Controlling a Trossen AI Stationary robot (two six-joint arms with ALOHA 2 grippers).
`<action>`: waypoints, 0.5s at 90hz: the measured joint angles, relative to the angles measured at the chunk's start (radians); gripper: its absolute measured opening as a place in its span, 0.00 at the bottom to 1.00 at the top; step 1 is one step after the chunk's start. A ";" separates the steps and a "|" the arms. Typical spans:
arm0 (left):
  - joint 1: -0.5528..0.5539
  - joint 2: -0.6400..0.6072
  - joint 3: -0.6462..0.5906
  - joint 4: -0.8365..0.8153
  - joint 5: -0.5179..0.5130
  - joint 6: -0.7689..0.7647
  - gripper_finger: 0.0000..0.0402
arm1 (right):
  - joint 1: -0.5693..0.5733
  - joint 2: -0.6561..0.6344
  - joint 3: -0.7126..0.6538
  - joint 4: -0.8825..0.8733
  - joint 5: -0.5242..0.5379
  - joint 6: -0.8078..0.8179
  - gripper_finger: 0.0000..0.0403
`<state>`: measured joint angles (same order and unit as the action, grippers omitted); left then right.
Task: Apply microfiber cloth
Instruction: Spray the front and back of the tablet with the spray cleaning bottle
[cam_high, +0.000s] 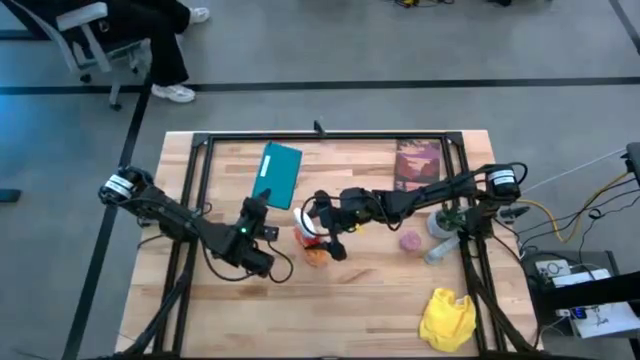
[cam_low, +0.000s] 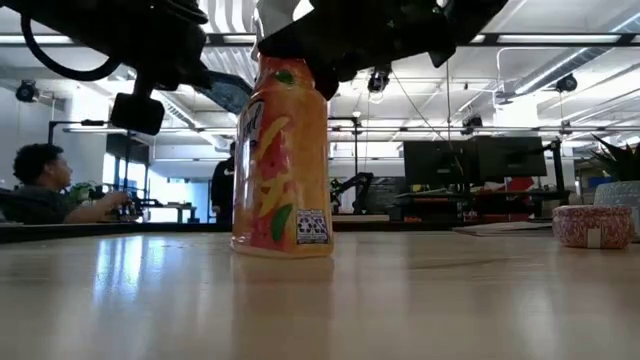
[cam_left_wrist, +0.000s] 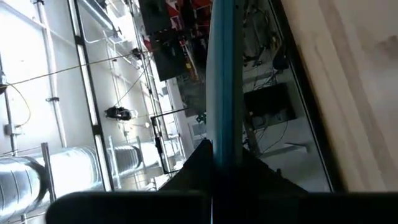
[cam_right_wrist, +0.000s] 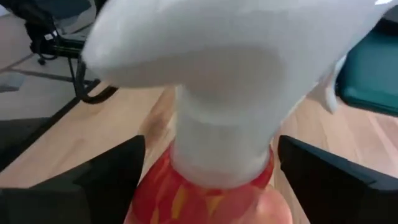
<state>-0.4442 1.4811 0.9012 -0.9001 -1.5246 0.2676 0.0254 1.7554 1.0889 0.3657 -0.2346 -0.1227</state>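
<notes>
The microfiber cloth (cam_high: 447, 318) lies crumpled and bright yellow on the table near its front right corner; no gripper touches it. An orange spray bottle (cam_low: 283, 160) with a white head (cam_right_wrist: 221, 62) stands upright on its base mid-table. My right gripper (cam_high: 328, 238) is open, with one finger on each side of the bottle's white neck (cam_right_wrist: 221, 149); a gap shows on both sides. My left gripper (cam_high: 258, 207) is shut on a teal tablet (cam_high: 278, 175) left of the bottle. My left gripper pinches the tablet's near short end (cam_left_wrist: 219, 134) between its two fingers, one on each flat face. The fingers come from the near left and run along the tablet. It hangs clear of the table, roughly level, reaching toward the far edge.
A dark picture book (cam_high: 418, 162) lies at the far right. A small pink thing (cam_high: 410, 241) and a grey thing (cam_high: 440, 225) sit right of the bottle. A black frame (cam_high: 330, 135) runs round the table. A person sits beyond the table (cam_low: 40, 185).
</notes>
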 joint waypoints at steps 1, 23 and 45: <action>0.000 0.000 0.000 0.000 0.000 0.000 0.02 | 0.000 0.000 0.000 0.002 0.001 -0.002 0.86; 0.000 0.000 0.000 0.010 -0.001 0.000 0.02 | -0.005 0.000 0.000 0.014 0.106 0.060 0.88; 0.001 0.000 0.000 0.021 0.001 -0.016 0.02 | -0.005 -0.004 0.000 0.000 0.131 0.077 0.93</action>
<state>-0.4435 1.4815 0.9012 -0.8788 -1.5237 0.2520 0.0208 1.7515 1.0889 0.3653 -0.1033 -0.0461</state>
